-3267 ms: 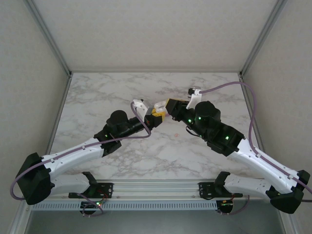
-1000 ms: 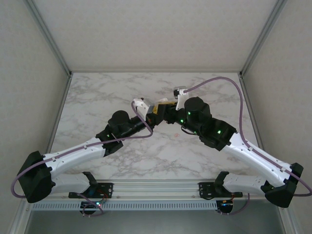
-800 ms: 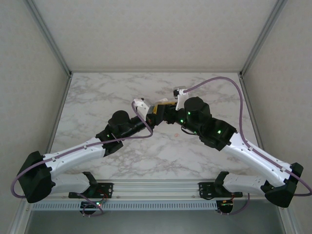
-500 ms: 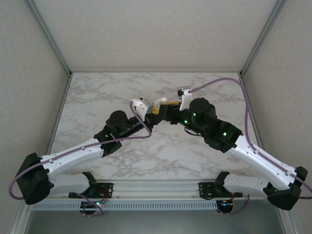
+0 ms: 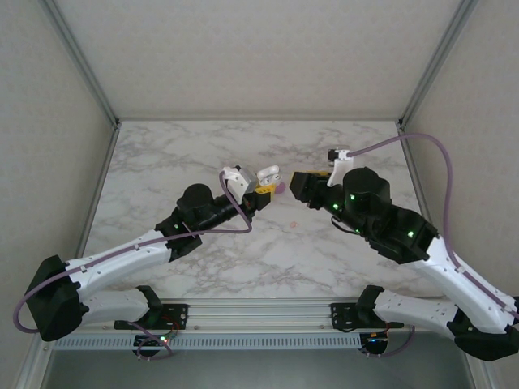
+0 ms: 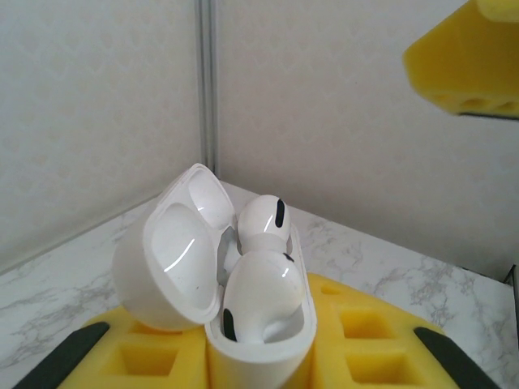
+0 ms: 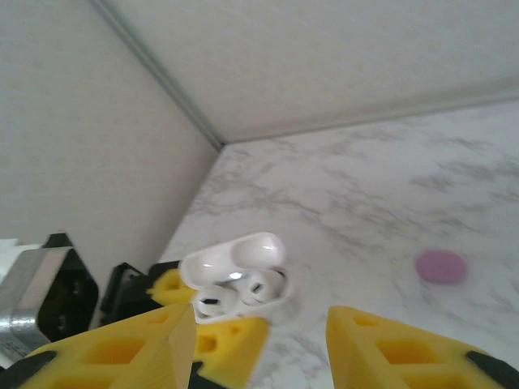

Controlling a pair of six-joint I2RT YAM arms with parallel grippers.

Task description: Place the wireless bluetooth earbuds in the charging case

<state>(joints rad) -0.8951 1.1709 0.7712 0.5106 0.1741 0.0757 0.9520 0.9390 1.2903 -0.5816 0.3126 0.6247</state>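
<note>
**Case held open in left gripper, two white buds seated; right gripper empty**

Top view: the left gripper is over the middle of the marble table. Its yellow fingers are clamped on the base of the white charging case. The case is carried upright. The right gripper sits just to the right of the case, level with it, with a clear gap between the two and no contact.

Left wrist view: yellow pads press on either side of the case body. The lid is flipped back to the left, with its glossy inner face towards the camera. The wireless bluetooth earbuds are both white and both sit in the wells of the case, one in front of the other. The far one shows a dark oval mark. I cannot tell whether they are seated to full depth, as their rounded heads stand above the rim. One yellow finger of the right gripper shows at upper right, clear of the case.

Right wrist view: the right gripper's fingers stand wide apart with nothing between them. The open case and both buds are visible through the gap.

Other items: a purple pebble-shaped piece lies flat on the marble to the right of the case, between the two grippers. A pinkish speck lies on the table nearer the arm bases; it is too small to identify.
</note>
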